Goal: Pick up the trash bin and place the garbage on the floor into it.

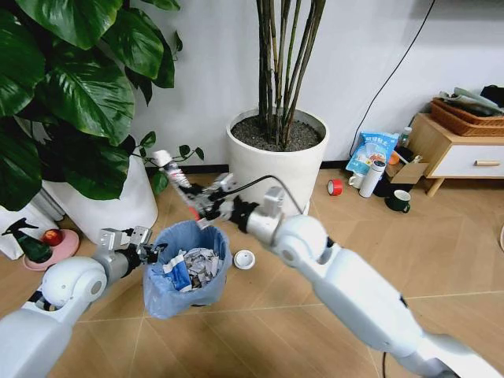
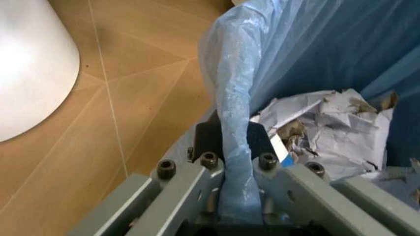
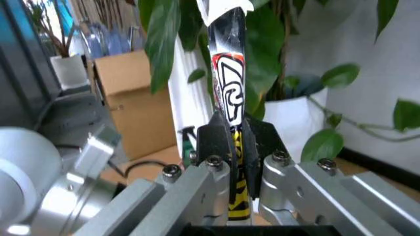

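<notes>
Left pincer (image 1: 150, 250) is seen clamped tight on the rim of the trash bin (image 1: 186, 293), with the bin's light-blue bag liner (image 2: 233, 123) pinched between the closed fingers (image 2: 261, 140). From the head view the bin is seen held at the left arm's end, above the floor (image 1: 331, 299), with crumpled paper wads (image 1: 201, 264) packed inside. Right pincer (image 1: 198, 206) is closed on a thin tube (image 1: 175, 175), which is gripped near its lower end and tilted up and away from the bin, just above the bin's far rim. On the floor just beside the bin, a small white round lid (image 1: 244, 259) is seen lying flat. Black, white and red print on the tube (image 3: 228, 93) is revealed by the right wrist view, while the torn paper (image 2: 335, 128) inside the liner is shown close up by the left wrist view.
</notes>
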### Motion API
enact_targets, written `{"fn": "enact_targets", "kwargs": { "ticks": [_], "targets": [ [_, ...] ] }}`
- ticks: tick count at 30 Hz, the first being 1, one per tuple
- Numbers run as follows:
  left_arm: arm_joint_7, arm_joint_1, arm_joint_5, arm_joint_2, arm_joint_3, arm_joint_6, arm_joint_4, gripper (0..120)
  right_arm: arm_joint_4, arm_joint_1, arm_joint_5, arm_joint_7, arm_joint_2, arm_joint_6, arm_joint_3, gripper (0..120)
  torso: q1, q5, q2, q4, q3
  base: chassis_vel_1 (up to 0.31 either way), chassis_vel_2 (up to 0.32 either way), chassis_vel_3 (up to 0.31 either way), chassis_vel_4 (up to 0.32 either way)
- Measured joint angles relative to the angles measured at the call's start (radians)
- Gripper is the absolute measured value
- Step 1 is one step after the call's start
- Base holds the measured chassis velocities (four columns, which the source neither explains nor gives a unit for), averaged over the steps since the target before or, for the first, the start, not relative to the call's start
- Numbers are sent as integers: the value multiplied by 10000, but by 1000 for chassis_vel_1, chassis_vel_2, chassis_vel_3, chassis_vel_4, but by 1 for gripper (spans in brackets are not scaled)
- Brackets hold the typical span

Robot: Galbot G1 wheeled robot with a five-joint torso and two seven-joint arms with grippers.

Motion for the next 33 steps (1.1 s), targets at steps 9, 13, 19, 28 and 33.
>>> {"fn": "enact_targets", "kwargs": {
  "ticks": [9,13,19,28,33],
  "targets": [
    [-10,-26,-87,12,-19,1,-14,0,-293,-339,-690,39,15,-21,-103,7,0,1,0,0,0,0,0,0,0],
    [-11,-32,-115,49,-20,0,-32,0,-217,-523,-769,117,-108,7,-105,19,0,2,0,0,0,0,0,0,0],
    [-10,-23,-141,120,-45,0,-35,0,-104,-748,-832,131,-311,61,28,41,-1,2,0,0,0,0,0,0,0],
    [-9,-32,-159,131,-74,0,-29,0,-210,-792,-905,518,-215,130,225,72,-1,2,2,2,0,0,0,0,0],
    [-10,14,-84,124,-169,-13,97,0,-692,-885,-1043,1262,-194,69,889,88,-1,3,2,3,-1,0,0,0,0]
  ]
}}
